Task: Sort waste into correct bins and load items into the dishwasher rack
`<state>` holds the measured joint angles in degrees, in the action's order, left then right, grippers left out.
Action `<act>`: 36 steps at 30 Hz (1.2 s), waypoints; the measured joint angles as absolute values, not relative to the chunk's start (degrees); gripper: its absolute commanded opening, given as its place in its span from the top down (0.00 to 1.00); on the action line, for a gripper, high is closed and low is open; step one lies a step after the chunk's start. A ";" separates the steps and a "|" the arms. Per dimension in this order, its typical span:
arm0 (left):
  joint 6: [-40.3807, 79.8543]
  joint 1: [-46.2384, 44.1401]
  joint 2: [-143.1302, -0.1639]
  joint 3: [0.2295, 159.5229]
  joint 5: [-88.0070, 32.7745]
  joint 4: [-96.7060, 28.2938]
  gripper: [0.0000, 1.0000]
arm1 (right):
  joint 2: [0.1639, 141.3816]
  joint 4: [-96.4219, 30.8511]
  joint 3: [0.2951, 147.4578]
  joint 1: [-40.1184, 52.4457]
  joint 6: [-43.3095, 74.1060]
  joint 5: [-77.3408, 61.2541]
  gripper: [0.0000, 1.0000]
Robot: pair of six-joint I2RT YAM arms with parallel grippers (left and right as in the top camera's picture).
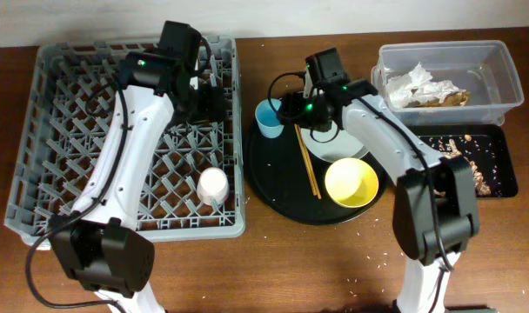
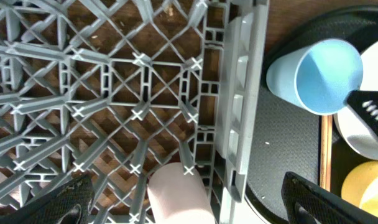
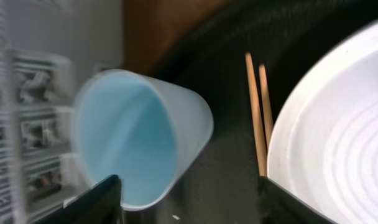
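Note:
The light-blue cup [image 1: 268, 117] stands at the left edge of the round black tray [image 1: 273, 187]. My right gripper [image 1: 288, 108] is open at the cup's rim; in the right wrist view [image 3: 189, 205] one finger is over the cup's mouth [image 3: 130, 134] and the other is near the white plate [image 3: 338, 124]. The chopsticks [image 1: 307, 162] and the yellow bowl [image 1: 351, 183] lie on the same tray. The pink cup [image 1: 213, 184] lies in the grey dishwasher rack [image 1: 56, 130]. My left gripper [image 1: 209, 92] is open and empty above the rack's right side, with the pink cup [image 2: 176, 194] below it.
The clear tub [image 1: 499, 83] at the back right holds crumpled white napkins [image 1: 417, 85] and brown scraps. The shallow black tray [image 1: 499, 143] in front of it holds food scraps [image 1: 473, 161]. Crumbs are scattered on the wooden table.

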<state>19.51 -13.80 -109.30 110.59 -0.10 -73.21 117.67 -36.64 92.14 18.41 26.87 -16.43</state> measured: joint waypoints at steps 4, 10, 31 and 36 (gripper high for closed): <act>19.53 -13.43 -109.30 110.59 -0.69 -72.82 0.05 | 121.36 -35.44 92.14 19.16 27.59 -16.29 0.94; 19.51 -13.41 -109.30 110.59 -1.52 -72.82 0.04 | 119.85 -37.41 92.14 15.70 26.15 -23.31 0.96; 6.63 -4.69 -109.30 96.25 -80.38 -53.54 0.01 | 106.32 -27.75 92.16 11.64 21.06 -64.40 0.96; 6.61 -4.64 -109.30 96.20 -83.64 -52.69 0.16 | 106.34 -27.55 92.14 17.28 21.26 -61.25 0.96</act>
<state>6.61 -4.64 -109.30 96.20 -83.64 -52.69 106.34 -27.55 92.14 17.28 21.26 -61.25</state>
